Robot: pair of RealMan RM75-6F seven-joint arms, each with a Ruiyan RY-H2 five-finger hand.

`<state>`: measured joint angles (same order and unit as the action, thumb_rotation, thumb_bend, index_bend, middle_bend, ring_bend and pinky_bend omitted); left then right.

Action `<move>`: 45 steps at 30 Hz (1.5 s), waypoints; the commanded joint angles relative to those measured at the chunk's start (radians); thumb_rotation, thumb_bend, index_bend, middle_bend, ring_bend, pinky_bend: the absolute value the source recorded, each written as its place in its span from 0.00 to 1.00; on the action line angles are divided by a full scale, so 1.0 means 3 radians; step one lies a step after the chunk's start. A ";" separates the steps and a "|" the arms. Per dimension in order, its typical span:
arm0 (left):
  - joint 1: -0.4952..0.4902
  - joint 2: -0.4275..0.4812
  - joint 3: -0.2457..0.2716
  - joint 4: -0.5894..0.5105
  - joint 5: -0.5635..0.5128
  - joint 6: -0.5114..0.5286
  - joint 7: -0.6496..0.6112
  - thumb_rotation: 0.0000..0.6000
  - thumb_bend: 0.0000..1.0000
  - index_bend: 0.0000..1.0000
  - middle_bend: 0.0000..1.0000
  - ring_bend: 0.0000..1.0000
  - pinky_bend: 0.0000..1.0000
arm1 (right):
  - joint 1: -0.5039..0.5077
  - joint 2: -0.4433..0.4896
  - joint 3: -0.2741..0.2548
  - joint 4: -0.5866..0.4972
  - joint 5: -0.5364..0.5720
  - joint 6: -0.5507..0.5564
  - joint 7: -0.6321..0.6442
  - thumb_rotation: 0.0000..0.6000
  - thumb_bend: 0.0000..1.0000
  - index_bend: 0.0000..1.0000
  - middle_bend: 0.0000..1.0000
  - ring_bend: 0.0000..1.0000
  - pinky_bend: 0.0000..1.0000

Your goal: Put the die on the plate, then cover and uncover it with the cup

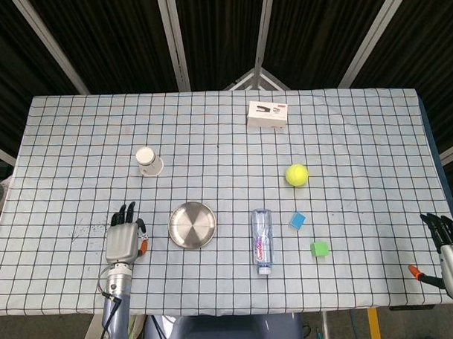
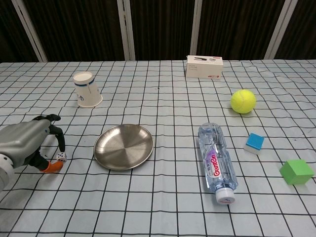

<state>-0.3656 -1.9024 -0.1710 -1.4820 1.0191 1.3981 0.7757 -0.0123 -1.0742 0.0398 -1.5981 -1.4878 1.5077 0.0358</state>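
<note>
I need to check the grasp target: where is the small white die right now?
In the chest view the small white die sits on the checked tablecloth at the left, under the left hand fingertips, just left of the round steel plate.

Table (image 1: 210, 133) covered edge to edge by a pale blue-grey checked cloth (image 2: 163, 207) with dark grid lines. Beyond the far edge, dark corrugated panels (image 1: 110, 40) split by pale slanted beams (image 1: 173, 37). Light is even, shadows soft.
</note>
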 commanded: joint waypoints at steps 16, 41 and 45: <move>-0.0009 -0.0023 0.0021 0.0033 -0.0007 -0.0023 -0.0029 1.00 0.45 0.52 0.05 0.00 0.12 | 0.0002 0.0006 0.0001 0.0002 0.0012 -0.0014 0.0014 1.00 0.13 0.13 0.14 0.10 0.02; -0.0264 0.0011 -0.0122 -0.0109 0.0262 -0.0201 -0.0167 1.00 0.50 0.55 0.07 0.00 0.12 | -0.0003 0.0005 -0.0013 -0.0016 -0.0031 0.0008 0.0004 1.00 0.13 0.13 0.14 0.10 0.02; -0.0380 -0.0097 -0.0157 -0.0013 0.0268 -0.0277 -0.0067 1.00 0.50 0.55 0.07 0.00 0.12 | -0.0005 0.0006 -0.0011 -0.0017 -0.0021 0.0008 0.0002 1.00 0.13 0.13 0.14 0.10 0.02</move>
<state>-0.4680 -1.9199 -0.2131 -1.4971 1.0996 1.3252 0.7445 -0.0137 -1.0724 0.0363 -1.6033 -1.4947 1.5103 0.0364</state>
